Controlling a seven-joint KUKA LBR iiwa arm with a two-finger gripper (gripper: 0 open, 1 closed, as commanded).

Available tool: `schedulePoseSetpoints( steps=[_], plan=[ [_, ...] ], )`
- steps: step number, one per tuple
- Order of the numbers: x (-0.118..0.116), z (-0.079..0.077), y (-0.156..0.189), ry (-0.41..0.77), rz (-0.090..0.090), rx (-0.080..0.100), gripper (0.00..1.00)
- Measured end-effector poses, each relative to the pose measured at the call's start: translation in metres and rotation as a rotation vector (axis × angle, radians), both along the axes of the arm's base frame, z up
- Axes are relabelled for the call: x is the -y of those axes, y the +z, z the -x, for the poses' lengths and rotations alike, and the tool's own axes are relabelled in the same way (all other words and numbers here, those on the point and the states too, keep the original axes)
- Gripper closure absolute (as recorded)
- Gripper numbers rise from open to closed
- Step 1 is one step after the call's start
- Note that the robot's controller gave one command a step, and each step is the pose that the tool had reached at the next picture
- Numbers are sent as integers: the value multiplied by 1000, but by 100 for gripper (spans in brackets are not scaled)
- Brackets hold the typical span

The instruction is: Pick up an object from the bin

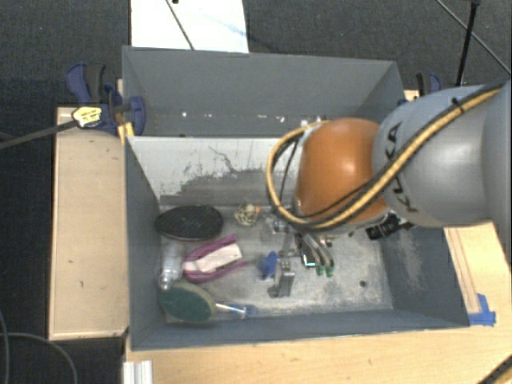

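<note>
My gripper [308,249] hangs low over the middle of the bin floor, under the arm's orange cover. A small blue thing [269,264] lies just to its left, with a small grey piece [280,285] below it. A small green thing [324,270] sits right under the gripper's right side. Whether any of these is touched by the gripper I cannot tell.
At the bin's left lie a black oval brush [190,222], a pink and maroon thing [213,259], a clear bottle [169,268] and a dark green round brush [186,304] with a blue handle. A small pale trinket [248,213] rests near the back wall.
</note>
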State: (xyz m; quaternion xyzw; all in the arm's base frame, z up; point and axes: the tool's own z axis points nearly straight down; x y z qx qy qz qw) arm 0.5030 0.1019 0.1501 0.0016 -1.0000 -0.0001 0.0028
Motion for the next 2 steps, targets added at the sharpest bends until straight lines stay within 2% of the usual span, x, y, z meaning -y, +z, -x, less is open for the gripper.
schedulePoseSetpoints(
  steps=[1, 2],
  plan=[
    [44, -38, -84, 16, 2, 1, 0],
    [41, -39, -80, 14, -1, 7, 100]
  ],
)
